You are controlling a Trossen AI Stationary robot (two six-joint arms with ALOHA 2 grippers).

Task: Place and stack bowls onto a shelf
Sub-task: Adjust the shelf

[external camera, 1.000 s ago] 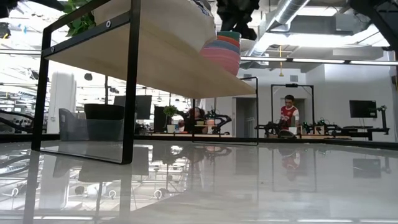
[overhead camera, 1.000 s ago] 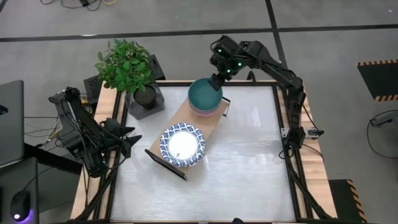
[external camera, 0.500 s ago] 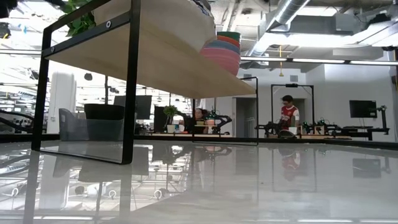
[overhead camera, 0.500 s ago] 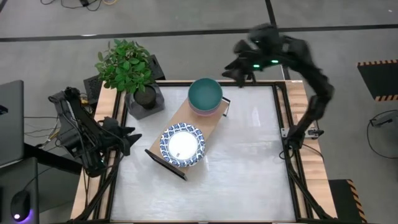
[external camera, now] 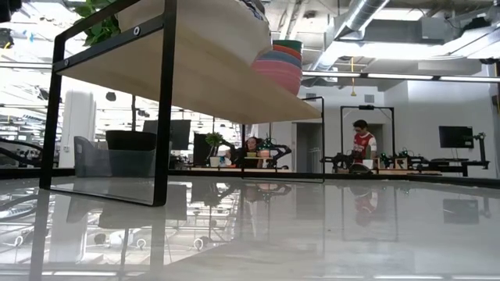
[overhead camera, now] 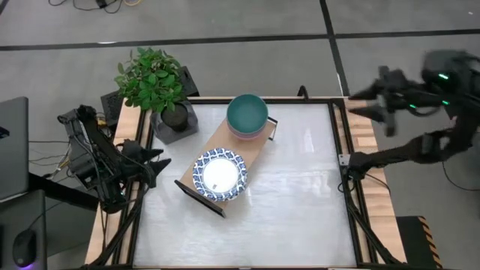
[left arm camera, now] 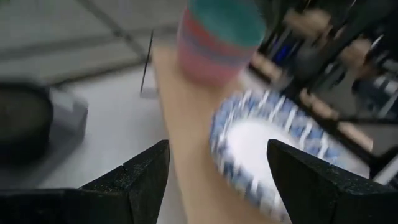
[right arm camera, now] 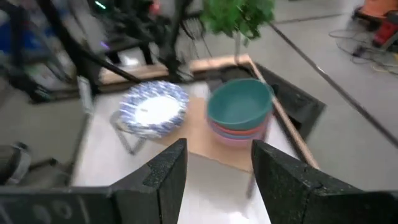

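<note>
lower bowls hidden under teal bowl

Dark jointed arms, green lights, black claws

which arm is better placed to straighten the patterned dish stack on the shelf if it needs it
Probably the left. The left claw sits at the table's left edge, open, close to the patterned dish stack on the shelf. The right claw is open too, but off past the table's right edge.
</note>
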